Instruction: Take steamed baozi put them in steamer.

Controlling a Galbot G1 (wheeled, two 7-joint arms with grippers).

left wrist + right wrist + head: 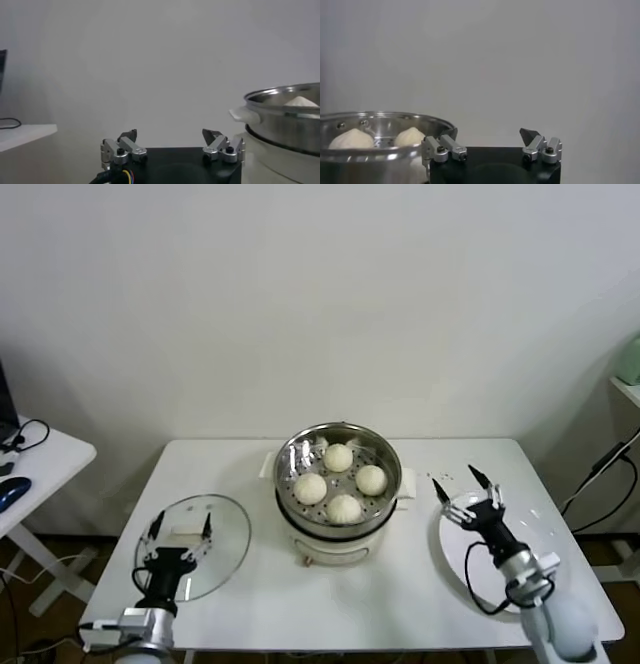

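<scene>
Several cream-white steamed baozi (338, 457) lie inside the shiny steel steamer (290, 456) on its white cooker base at the table's middle. The right wrist view shows the steamer (380, 120) with two baozi (351, 138) inside; the left wrist view shows the steamer's rim (285, 95) and one bun top (301, 101). My right gripper (461, 481) hangs open over the white plate (455, 554) to the steamer's right, holding nothing. Over the glass lid at the front left, my left gripper (181, 526) stands open and empty.
A round glass lid (225, 529) lies flat on the white table (400, 604) at the left. A side desk with a blue mouse (12, 489) and cables stands far left. A shelf and cords are at the far right.
</scene>
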